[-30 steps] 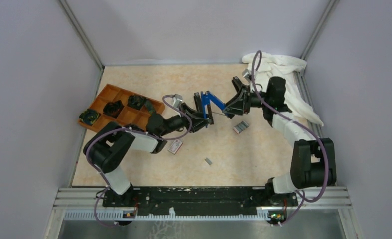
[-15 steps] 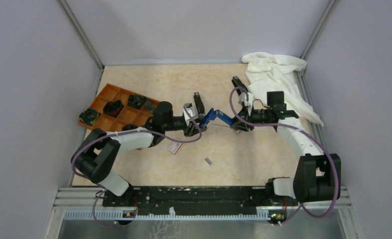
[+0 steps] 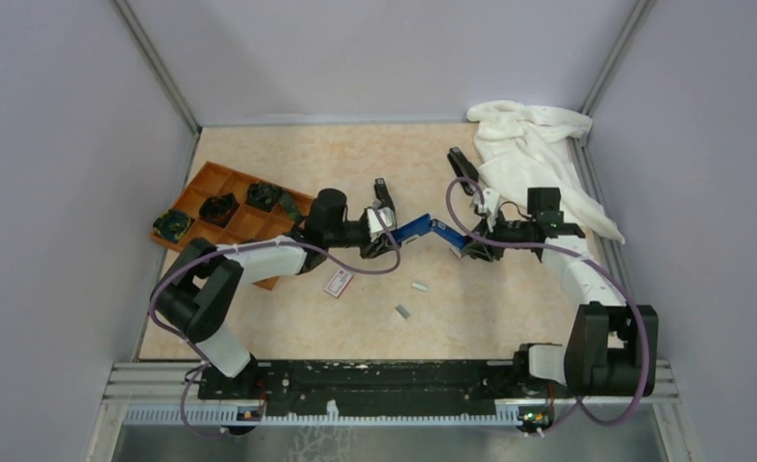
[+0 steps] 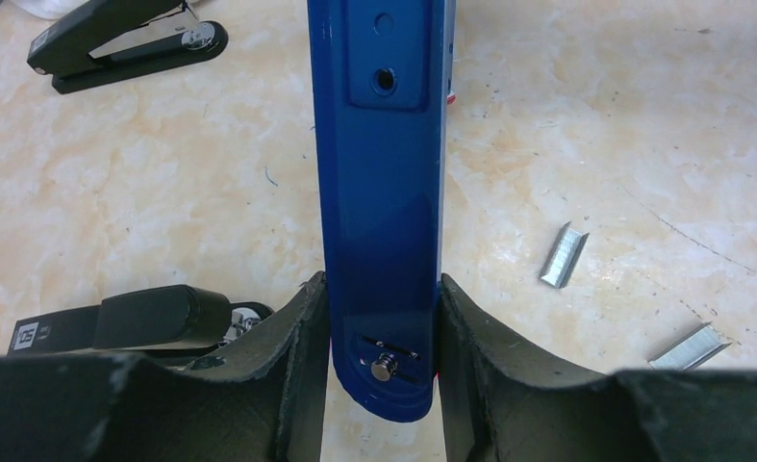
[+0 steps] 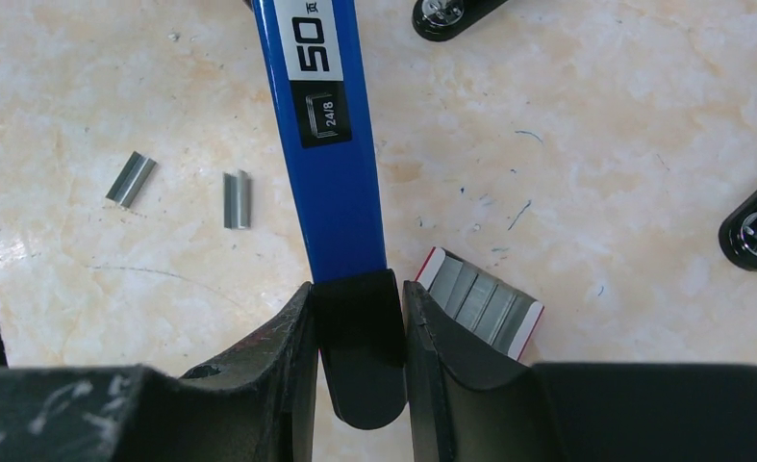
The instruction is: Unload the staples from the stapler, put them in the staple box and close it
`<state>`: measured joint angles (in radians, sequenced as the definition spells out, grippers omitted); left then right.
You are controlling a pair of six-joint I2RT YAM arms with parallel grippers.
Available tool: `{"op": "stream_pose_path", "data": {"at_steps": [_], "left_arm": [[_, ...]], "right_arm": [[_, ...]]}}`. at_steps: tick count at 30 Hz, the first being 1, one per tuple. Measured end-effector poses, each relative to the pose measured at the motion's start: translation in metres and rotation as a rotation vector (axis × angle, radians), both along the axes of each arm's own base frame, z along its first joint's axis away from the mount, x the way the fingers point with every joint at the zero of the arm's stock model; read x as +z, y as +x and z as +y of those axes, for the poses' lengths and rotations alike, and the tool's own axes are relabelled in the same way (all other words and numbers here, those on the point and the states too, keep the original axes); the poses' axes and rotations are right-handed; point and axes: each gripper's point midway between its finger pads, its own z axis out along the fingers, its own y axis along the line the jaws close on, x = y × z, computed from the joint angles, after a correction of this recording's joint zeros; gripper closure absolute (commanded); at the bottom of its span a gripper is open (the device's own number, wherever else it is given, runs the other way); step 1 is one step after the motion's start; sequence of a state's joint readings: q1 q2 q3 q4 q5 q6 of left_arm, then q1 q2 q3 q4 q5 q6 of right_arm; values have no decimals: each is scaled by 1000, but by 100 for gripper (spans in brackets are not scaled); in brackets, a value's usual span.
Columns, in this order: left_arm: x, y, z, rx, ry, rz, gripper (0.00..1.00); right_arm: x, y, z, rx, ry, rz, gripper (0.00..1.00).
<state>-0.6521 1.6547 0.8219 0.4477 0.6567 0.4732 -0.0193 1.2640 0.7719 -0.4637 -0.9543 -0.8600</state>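
Top external: we've got the blue stapler (image 3: 422, 229) spread open over mid-table (image 3: 355, 164), left jaws and right jaws each clamped on one end, loose staples (image 3: 419, 286) already down there, so probably mostly unloaded; can't confirm the magazine's empty.

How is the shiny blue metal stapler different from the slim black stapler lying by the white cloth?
The blue stapler is swung wide open; the black stapler is nearly folded shut. The blue stapler is gripped at each end by the left gripper and right gripper; the black stapler lies untouched on the table. Both are long and narrow.
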Motion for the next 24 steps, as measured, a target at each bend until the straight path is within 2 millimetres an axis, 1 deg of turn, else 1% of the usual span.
{"op": "stream_pose_path", "data": {"at_steps": [4,7,9,13,15,18,24], "left_arm": [[1,-6,-9,2,-7,15,100],[8,-13,-20,6,-37,31,100],[20,-20,-33,1,-89,38,100],[49,-31,-52,-4,-225,63,100],[60,-36,-55,1,-290,88,100],[76,-48,-62,1,-398,140,100],[95,-63,-70,16,-577,263,100]], "right_arm": [[4,-5,1,-8,18,23,100],[12,-12,3,-12,43,39,100],[20,-17,6,-10,68,49,100],[46,-25,15,5,139,52,100],[60,-30,19,12,176,60,100],[75,-36,25,21,231,94,100],[93,-45,34,25,335,204,100]]}}
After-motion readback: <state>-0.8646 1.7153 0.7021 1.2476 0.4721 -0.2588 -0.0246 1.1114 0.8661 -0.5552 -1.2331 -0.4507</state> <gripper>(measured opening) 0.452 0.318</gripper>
